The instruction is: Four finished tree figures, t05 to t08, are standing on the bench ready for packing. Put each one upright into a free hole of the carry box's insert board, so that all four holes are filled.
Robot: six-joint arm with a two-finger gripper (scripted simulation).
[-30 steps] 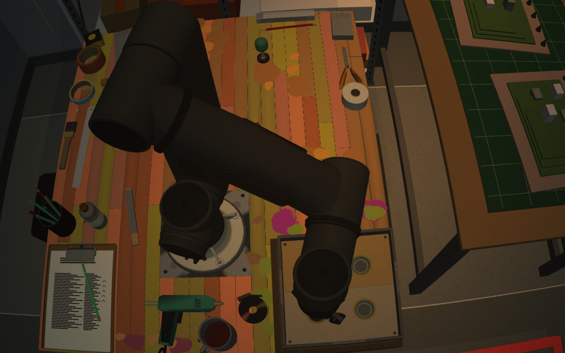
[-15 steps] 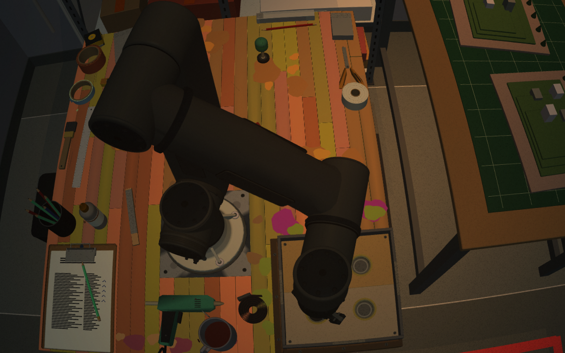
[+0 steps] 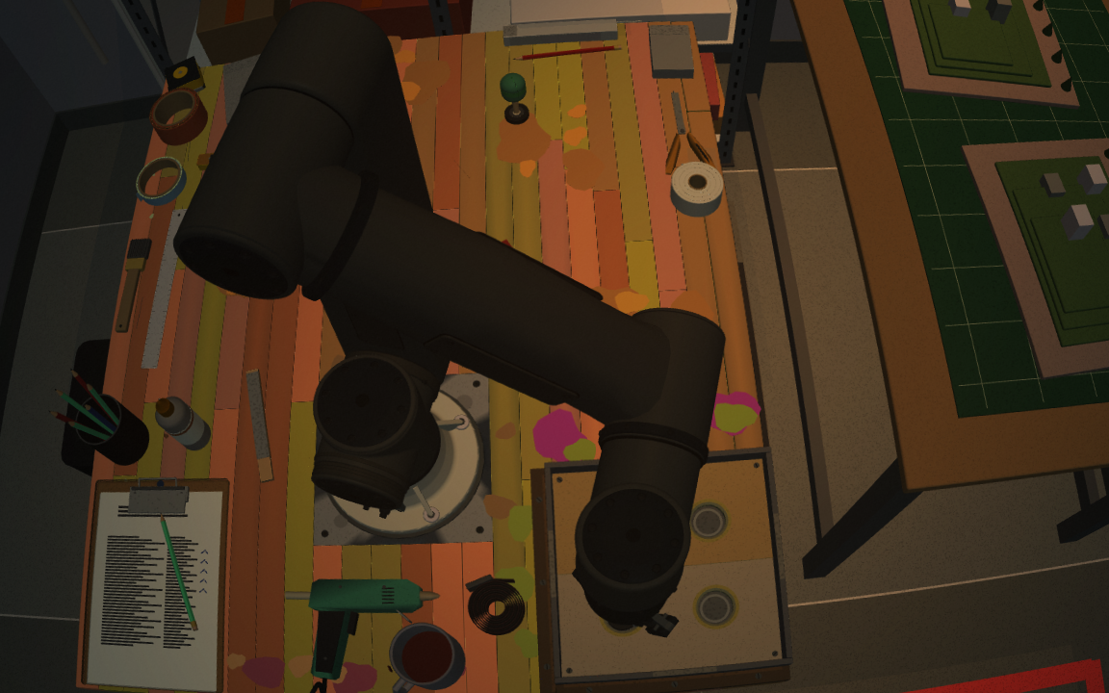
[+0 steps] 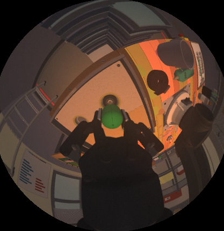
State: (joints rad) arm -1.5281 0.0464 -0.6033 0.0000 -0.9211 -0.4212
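Note:
The carry box (image 3: 662, 569) sits at the bench's near right corner, its insert board (image 4: 103, 91) showing two ringed holes (image 3: 708, 521) (image 3: 714, 606) on the right side. My gripper (image 4: 111, 116), closed on a green tree figure (image 4: 111, 116), is low over the board's near left part, and a ringed hole (image 4: 109, 100) shows just beyond the figure's crown. The arm's wrist (image 3: 632, 534) hides the board's left holes from the side camera. Another tree figure (image 3: 513, 95) stands upright at the far end of the bench. The other figures are out of sight.
Behind the bench stand shelves with boxes (image 3: 619, 17). On the bench lie a tape roll (image 3: 697, 188), pliers (image 3: 684, 146), a glue gun (image 3: 361, 603), a mug (image 3: 425, 657), a wire coil (image 3: 496, 608) and a clipboard (image 3: 154, 582). A green-topped table (image 3: 1015, 215) stands to the right.

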